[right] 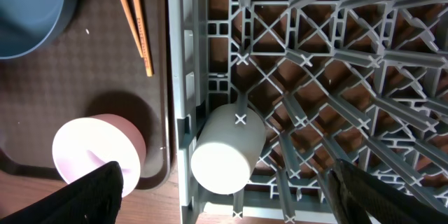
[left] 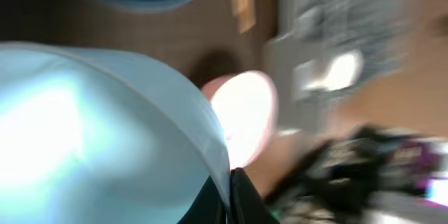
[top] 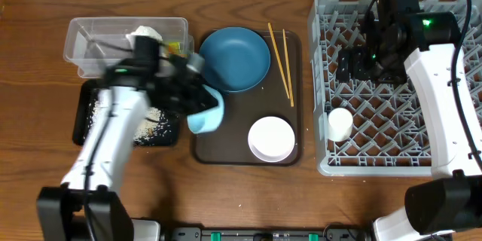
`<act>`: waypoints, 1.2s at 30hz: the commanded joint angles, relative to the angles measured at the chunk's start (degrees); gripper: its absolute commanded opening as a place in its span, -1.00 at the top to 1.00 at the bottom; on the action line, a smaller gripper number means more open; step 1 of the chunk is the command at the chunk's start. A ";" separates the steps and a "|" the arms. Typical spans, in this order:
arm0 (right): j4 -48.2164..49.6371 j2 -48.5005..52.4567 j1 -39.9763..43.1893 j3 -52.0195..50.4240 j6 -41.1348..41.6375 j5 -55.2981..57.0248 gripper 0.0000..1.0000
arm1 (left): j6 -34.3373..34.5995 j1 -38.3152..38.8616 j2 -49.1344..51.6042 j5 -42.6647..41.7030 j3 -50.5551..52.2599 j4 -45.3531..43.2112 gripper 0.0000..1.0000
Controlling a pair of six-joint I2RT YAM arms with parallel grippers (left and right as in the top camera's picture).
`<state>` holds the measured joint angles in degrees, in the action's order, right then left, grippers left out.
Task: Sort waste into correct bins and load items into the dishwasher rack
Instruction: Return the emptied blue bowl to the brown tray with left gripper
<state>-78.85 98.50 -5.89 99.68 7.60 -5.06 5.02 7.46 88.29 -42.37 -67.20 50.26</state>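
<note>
Left gripper is clamped shut on the rim of the light blue bowl, which is tilted on its side over the left edge of the brown serving tray. Whether the bowl touches the tray cannot be told. In the blurred left wrist view, the bowl's pale wall fills the left half and runs down into the dark fingers.

On the tray, the dark blue plate sits at the far left, just beyond the held bowl. The chopsticks lie along the tray's right side, running from its far edge toward its middle. The white-pinkish bowl stands at the tray's robot-side right corner.

Left of the tray, on the robot's side, is the black tray, with whitish rice scraps scattered in it and the left arm crossing above it. Behind it, off the brown tray's far left corner, is the clear tub. It holds the crumpled tissue and, at the end nearest the tray, the yellow-green wrapper.

Just beside the tray's right edge stands the dishwasher rack. The white cup stands upside down inside, against the rack wall nearest the tray.

Further right of the tray, the right gripper hovers above the rack with its jaws wide apart and nothing between them. In the right wrist view, its fingers frame the cup below.
</note>
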 commanded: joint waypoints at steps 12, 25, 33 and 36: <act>-0.15 -0.35 -1.09 0.70 -0.39 0.50 -0.84 | 10.05 20.44 9.79 31.95 -0.55 -4.52 0.88; 3.50 -0.35 -3.76 0.70 -0.39 -5.84 -0.83 | 10.34 20.74 11.89 29.22 -1.90 -5.33 0.33; 14.51 0.11 -11.32 0.70 5.35 -9.25 -0.79 | 10.29 18.05 8.41 28.92 -8.94 0.61 0.17; 18.84 1.92 -15.04 0.70 10.75 -5.35 -0.74 | 10.32 14.69 5.03 28.94 -10.67 2.89 0.17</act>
<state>-61.69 98.65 -18.00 99.68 12.19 -12.67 15.22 24.93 97.27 -13.43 -75.44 51.96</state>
